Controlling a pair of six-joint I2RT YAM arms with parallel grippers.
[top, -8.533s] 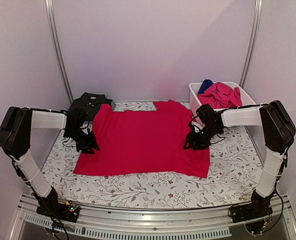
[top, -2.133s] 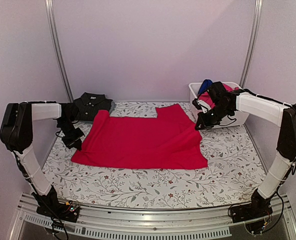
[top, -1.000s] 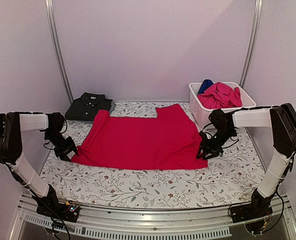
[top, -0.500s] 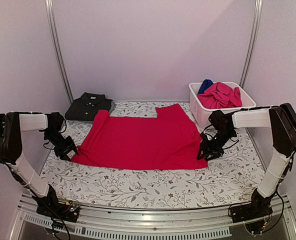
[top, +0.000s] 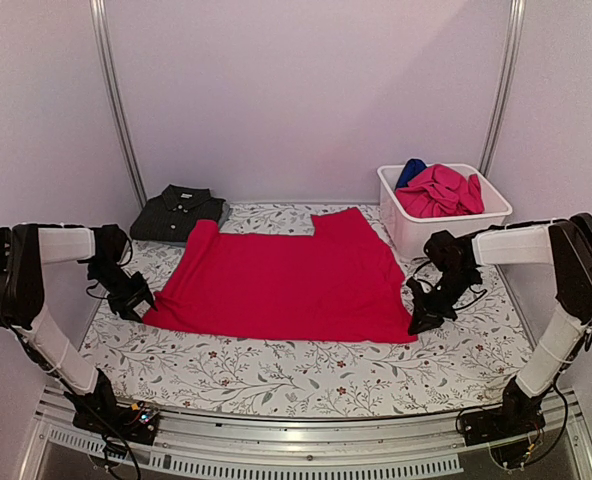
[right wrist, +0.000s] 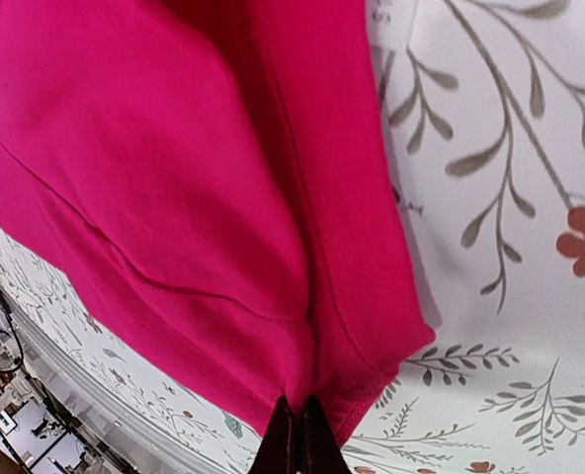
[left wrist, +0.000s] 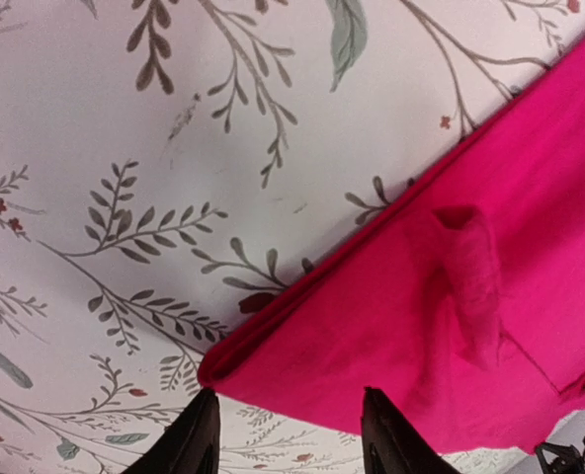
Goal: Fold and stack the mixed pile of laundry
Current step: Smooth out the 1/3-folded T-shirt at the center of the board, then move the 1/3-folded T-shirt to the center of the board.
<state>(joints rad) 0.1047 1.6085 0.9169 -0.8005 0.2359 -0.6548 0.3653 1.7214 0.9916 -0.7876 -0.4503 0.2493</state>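
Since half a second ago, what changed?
Right gripper slid slightly right and nearer; its jaws closed, apparently pinching the red tee at its near-right corner. Left gripper, jaws open at the near-left corner, the charcoal polo and the white tub stayed put.

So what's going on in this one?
Two robot arms are working on a red cloth tee spread flat on the floral leaf-patterned tablecloth. The right jaws are shut on the tee's near right corner; the left jaws stand open at its near left corner, not gripping it. A folded dark charcoal buttoned polo sits at the far left. A magenta-pink garment and a royal blue one lie in the white rectangular plastic tub at the far right.
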